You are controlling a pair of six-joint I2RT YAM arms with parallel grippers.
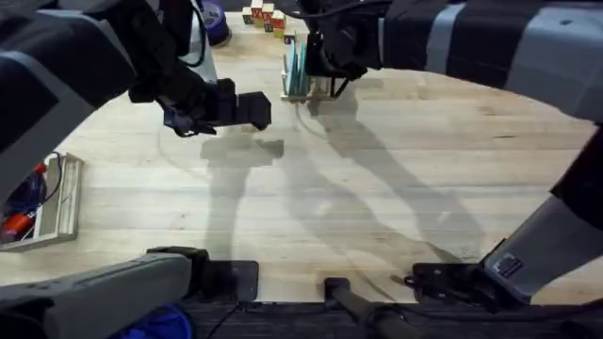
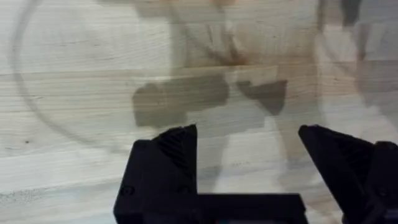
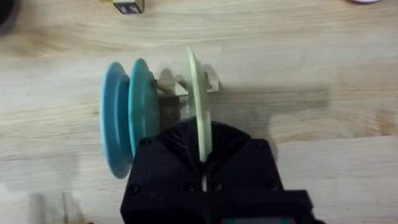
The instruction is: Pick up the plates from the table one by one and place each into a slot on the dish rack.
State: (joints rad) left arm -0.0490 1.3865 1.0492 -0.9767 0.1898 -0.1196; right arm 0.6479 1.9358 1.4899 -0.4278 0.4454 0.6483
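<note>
The dish rack [image 1: 308,88] stands at the far middle of the table [image 1: 396,188]. Two light blue plates [image 3: 115,124] [image 3: 142,102] stand on edge in its slots. A pale cream plate [image 3: 198,99] stands upright one slot over, among the rack's pegs [image 3: 171,84], with my right gripper [image 3: 203,165] shut on its rim. In the overhead view the right gripper [image 1: 318,64] sits right at the rack and the plates [image 1: 296,58]. My left gripper [image 1: 252,109] hovers over bare wood left of the rack, open [image 2: 247,134] with nothing between its fingers.
A wooden tray [image 1: 62,202] with red items lies at the table's left edge. Small coloured blocks [image 1: 264,14] and a dark blue round thing [image 1: 215,19] sit behind the rack. A yellow block [image 3: 127,5] lies past the plates.
</note>
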